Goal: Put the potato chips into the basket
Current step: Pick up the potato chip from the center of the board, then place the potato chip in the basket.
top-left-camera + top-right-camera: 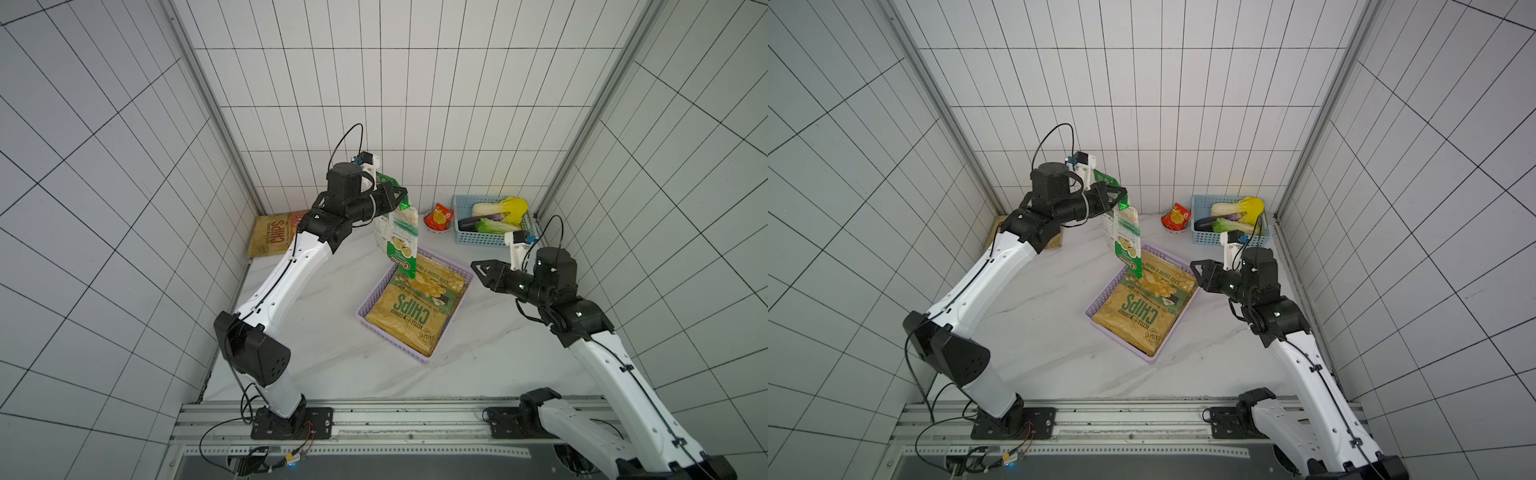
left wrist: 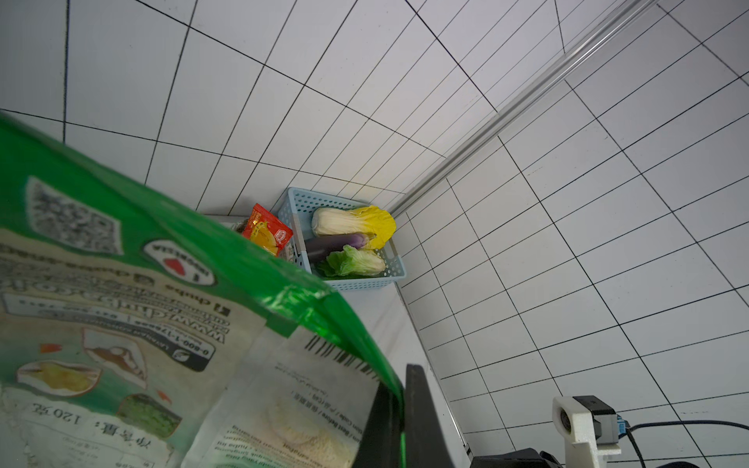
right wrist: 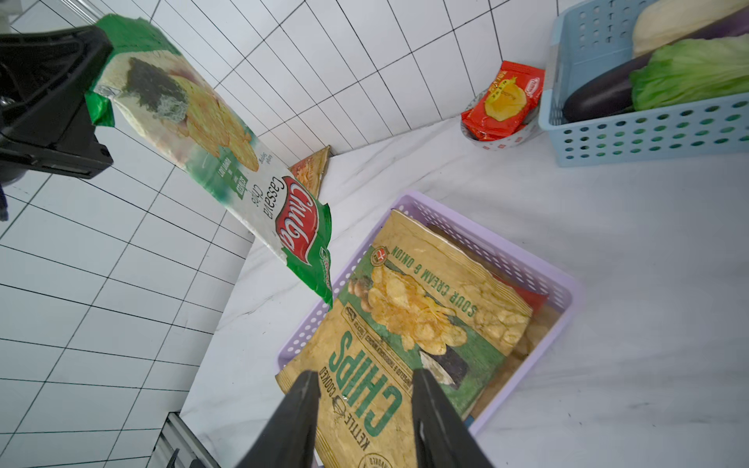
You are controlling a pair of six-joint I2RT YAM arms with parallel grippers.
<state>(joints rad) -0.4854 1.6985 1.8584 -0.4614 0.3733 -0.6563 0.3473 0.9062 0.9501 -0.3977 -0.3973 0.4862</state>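
My left gripper point(image 1: 401, 197) point(image 2: 399, 389) is shut on the top edge of a green-white cassava potato chips bag point(image 1: 399, 232) point(image 1: 1125, 232) point(image 3: 243, 178). The bag hangs upright in the air, its lower end over the far-left corner of the lilac basket point(image 1: 374, 296) point(image 1: 1100, 297) point(image 3: 547, 279). A tan "CHIPS" bag point(image 1: 409, 316) point(image 3: 405, 324) lies on top in the basket, with other bags partly hidden beneath it. Another tan "CHIPS" bag point(image 1: 270, 235) leans in the far left corner. My right gripper point(image 1: 478, 274) point(image 3: 364, 375) hovers open and empty beside the basket's right side.
A light blue basket point(image 1: 482, 243) with cabbages and an eggplant stands in the far right corner. A red-orange snack packet point(image 1: 438, 216) sits in a small bowl next to it. Tiled walls close three sides; a metal rail point(image 1: 374, 419) runs along the front.
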